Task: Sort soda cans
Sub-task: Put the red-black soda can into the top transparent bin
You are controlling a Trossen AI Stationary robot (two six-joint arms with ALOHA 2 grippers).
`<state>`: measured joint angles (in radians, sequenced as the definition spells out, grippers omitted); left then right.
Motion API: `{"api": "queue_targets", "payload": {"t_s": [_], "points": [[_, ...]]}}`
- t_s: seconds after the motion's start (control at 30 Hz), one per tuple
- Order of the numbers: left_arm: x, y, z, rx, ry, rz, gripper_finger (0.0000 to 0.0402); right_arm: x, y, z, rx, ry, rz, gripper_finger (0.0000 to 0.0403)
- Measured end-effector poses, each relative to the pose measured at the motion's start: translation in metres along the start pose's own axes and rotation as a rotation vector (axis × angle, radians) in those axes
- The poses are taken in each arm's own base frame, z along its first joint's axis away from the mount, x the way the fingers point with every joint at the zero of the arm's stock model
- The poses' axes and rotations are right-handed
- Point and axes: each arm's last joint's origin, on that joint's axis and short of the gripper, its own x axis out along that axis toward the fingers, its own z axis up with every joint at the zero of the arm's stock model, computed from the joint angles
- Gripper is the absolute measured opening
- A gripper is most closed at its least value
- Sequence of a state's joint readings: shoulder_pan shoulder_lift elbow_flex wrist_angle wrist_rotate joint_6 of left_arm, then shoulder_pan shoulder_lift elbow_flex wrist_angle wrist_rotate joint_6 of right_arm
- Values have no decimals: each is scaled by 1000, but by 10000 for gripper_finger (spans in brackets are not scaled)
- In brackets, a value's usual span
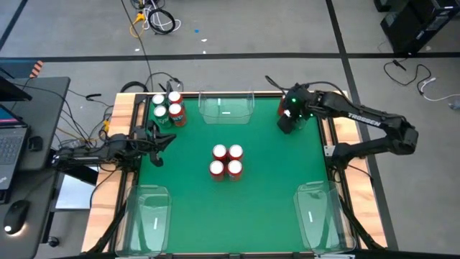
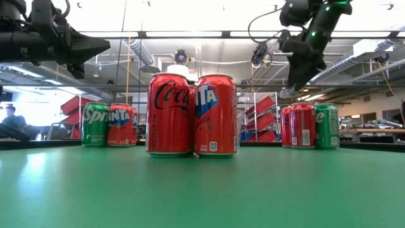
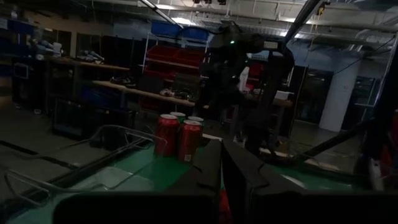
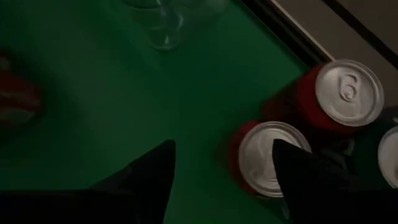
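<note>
Four red cans [image 1: 226, 160] cluster mid-table; right claw [image 1: 287, 115] open.

Right gripper [image 1: 290, 119] hides the cans beneath it from above; their count cannot be told. Beside those, one silver-topped can [image 4: 390, 155] is cut by the frame edge

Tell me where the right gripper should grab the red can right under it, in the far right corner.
Best guess: grip the red can across its round body just below the silver top, coming straight down. It stands upright with other cans close beside it, and the right gripper hangs open above.
</note>
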<state>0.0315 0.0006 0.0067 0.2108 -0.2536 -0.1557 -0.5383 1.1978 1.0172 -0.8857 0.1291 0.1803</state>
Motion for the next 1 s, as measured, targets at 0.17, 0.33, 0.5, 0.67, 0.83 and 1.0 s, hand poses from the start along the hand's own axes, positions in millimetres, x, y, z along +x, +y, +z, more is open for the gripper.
{"api": "queue_targets", "payload": {"t_s": [0.17,0.33,0.5,0.67,0.83,1.0], "points": [[0,0,0,-7,2,-8,19,10,-9,3,-5,34,-47,295],[0,-1,-1,-4,19,-39,19,16,-17,4,-20,59,-80,320],[0,-3,-3,-7,38,-105,19,25,-19,5,-46,104,-89,337],[0,-4,-3,-7,51,-130,19,35,-19,3,-72,171,-93,349],[1,-3,-5,-3,71,-127,19,47,-18,0,-96,260,-96,349],[0,-3,-8,6,99,-122,19,60,-14,0,-119,307,-91,338]]}}
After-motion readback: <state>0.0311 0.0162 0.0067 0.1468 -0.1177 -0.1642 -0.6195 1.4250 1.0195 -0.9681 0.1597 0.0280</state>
